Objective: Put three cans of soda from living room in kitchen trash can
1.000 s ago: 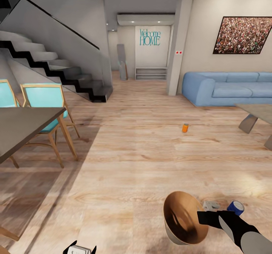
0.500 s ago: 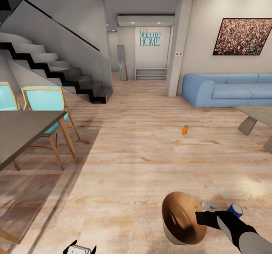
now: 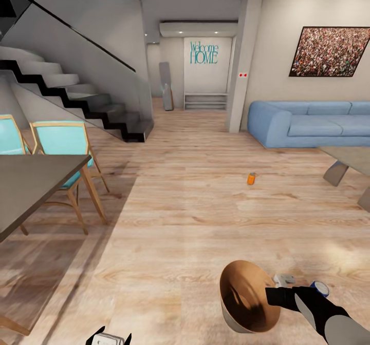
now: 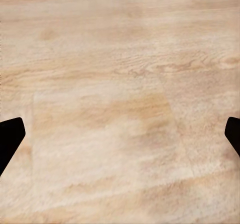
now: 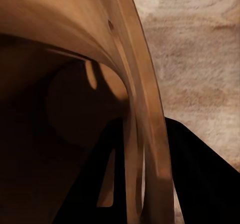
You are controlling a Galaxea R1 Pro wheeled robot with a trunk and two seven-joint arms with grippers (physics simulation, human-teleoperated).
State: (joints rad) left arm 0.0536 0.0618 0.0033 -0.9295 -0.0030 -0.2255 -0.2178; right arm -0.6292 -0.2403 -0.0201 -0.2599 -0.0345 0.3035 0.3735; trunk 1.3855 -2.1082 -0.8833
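Floor (image 3: 195,222) of pale wood planks runs from the near edge to a far hallway, where teal lettering (image 3: 204,52) hangs on the wall. Far right stands a blue sofa (image 3: 313,124) under a crowd photo (image 3: 329,51). A grey coffee table (image 3: 354,160) juts in at the right edge, just in front of the sofa. At left, a dark dining table (image 3: 31,180) with two teal chairs (image 3: 64,145) stands before a black-and-white staircase (image 3: 77,93).

The orange can (image 3: 251,178) stands upright on open floor in mid-room, well apart from everything, with nothing between it and the robot. The blue can (image 3: 320,288) sits on the floor near right, partly hidden behind the right arm; the small grey shape just beside it is part of the right gripper.

The bin (image 3: 249,298) is tilted, its copper inside facing the camera. The right gripper (image 3: 271,296) is clamped on its rim; in the right wrist view one finger lies inside the wall (image 5: 142,129) and one outside. The left gripper (image 3: 109,337), at the near edge, is spread wide, with bare floor between its fingertips (image 4: 10,139).
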